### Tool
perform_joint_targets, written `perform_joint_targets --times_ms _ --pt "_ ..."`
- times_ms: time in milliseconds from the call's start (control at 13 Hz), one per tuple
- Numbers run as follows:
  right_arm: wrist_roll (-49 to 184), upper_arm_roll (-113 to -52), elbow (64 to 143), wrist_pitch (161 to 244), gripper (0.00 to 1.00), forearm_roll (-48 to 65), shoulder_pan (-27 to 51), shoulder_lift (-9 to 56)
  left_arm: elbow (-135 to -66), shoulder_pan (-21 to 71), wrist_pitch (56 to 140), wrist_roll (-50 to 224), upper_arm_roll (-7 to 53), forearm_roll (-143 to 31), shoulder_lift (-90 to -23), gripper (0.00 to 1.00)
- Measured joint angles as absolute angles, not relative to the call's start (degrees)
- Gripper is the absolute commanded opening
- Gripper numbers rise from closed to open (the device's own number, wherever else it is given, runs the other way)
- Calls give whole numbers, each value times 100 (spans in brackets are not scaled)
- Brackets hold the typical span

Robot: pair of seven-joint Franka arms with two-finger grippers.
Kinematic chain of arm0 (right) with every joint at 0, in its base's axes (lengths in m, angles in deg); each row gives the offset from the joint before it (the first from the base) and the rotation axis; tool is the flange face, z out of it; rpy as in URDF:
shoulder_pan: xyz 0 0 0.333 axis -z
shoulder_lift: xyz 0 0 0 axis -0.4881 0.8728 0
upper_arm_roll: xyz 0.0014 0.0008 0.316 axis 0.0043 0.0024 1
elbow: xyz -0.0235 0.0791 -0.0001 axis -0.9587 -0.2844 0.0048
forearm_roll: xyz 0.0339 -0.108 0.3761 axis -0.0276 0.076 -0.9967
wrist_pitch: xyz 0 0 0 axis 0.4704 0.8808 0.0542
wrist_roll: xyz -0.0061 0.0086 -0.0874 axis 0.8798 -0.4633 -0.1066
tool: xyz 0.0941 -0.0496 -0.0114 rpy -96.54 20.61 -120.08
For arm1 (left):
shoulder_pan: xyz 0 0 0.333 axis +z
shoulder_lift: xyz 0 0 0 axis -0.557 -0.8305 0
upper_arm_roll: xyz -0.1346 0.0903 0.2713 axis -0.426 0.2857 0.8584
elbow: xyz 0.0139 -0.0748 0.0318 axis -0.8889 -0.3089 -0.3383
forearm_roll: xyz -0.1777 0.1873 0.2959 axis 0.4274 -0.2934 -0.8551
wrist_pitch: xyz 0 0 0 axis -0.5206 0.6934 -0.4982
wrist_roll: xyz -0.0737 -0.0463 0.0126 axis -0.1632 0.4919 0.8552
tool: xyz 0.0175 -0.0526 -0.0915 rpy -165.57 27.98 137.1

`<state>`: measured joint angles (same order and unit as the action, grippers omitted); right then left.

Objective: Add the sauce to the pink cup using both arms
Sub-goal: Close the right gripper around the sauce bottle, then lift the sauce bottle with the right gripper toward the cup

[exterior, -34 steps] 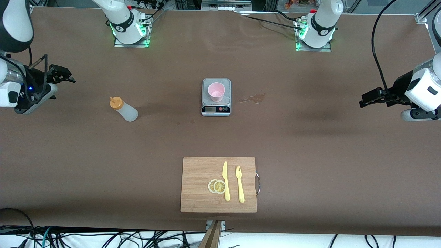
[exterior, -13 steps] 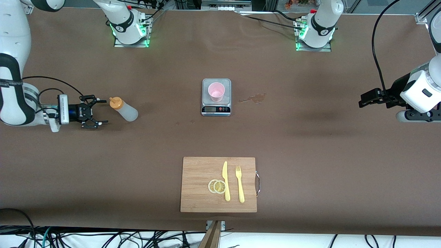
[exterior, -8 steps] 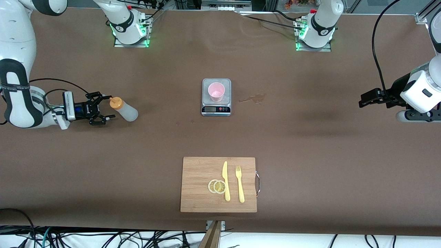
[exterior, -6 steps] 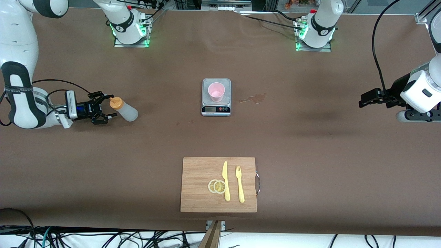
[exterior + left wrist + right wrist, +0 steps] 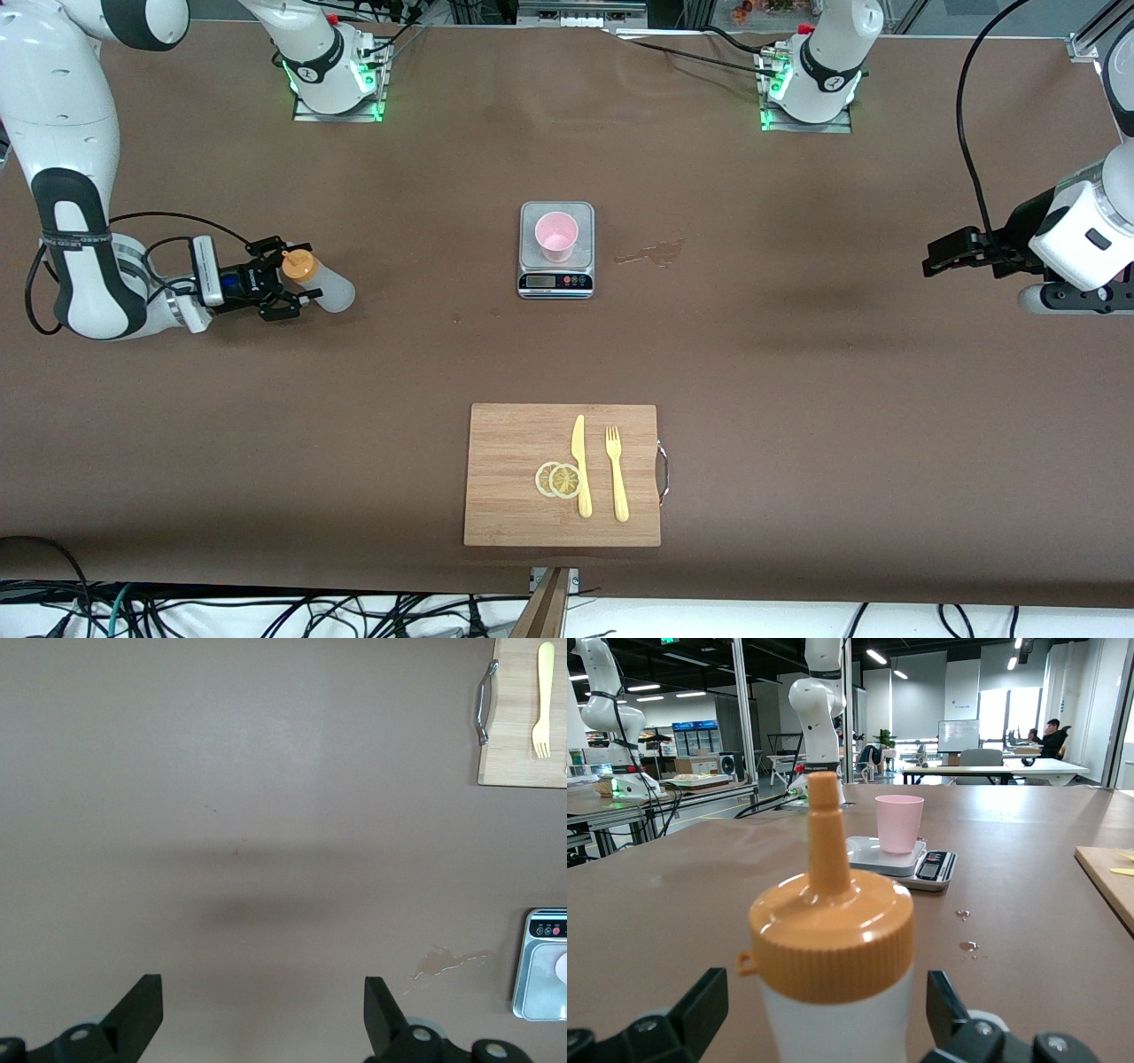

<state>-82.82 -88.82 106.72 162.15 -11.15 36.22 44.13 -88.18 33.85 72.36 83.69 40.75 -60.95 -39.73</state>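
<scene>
The sauce bottle (image 5: 330, 291), translucent white with an orange nozzle cap (image 5: 299, 264), stands upright on the brown table toward the right arm's end. My right gripper (image 5: 299, 276) is open, level with the table, its fingers on either side of the bottle just below the cap without pressing it. In the right wrist view the bottle (image 5: 833, 939) fills the gap of the right gripper (image 5: 824, 1010). The pink cup (image 5: 556, 235) stands on the steel scale (image 5: 555, 282) at mid table and shows in the right wrist view (image 5: 899, 822). My left gripper (image 5: 930, 257) waits open and empty over the left arm's end of the table.
A small wet spill (image 5: 651, 254) lies beside the scale toward the left arm's end. A wooden cutting board (image 5: 514, 443) nearer the front camera holds a yellow knife (image 5: 580, 465), a yellow fork (image 5: 616, 474) and lemon slices (image 5: 558, 479).
My right arm has come down and moved along the table to the bottle; its open fingers now straddle the bottle. The left arm has barely moved.
</scene>
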Motion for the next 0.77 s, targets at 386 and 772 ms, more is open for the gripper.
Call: perform_joint_targets --times_ms 386,772 --pt "-8307 -8879 10672 16196 42 -1267 3409 4653 -8794 3385 7235 8369 4075 -6095 -3973 100" --pt "-8308 -8885 10671 16146 16 -1271 3399 4712 -8793 3385 7235 8369 4075 -6095 -3973 100"
